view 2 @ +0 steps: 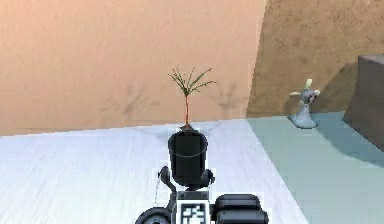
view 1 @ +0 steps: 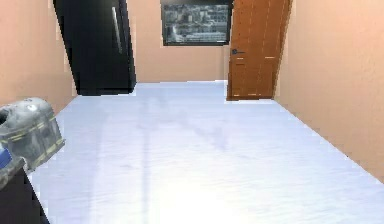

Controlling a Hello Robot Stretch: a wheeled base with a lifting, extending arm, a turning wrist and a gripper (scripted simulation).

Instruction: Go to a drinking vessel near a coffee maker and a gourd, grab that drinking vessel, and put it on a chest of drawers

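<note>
Claw (view 2: 186, 193) sat right up against a dark cylinder (view 2: 187, 155), so honestly I couldn't tell if it was gripping anything. That cylinder might've been the drinking vessel, or just the pot of the skinny plant (view 2: 188, 85) rising beyond it. If it was a cup, I'd guess light, stiff, slick and breakable, so best taken around the side wall. The plant looked like the only snag. A small statue (view 2: 305, 108) stood well off to the claw's right.

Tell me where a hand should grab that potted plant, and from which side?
Probably the black pot, around its round wall, coming in level from the near side. It stands upright on the floor, while the stem is thin and its leaves spread over the top, so a grab from above looks awkward.
</note>
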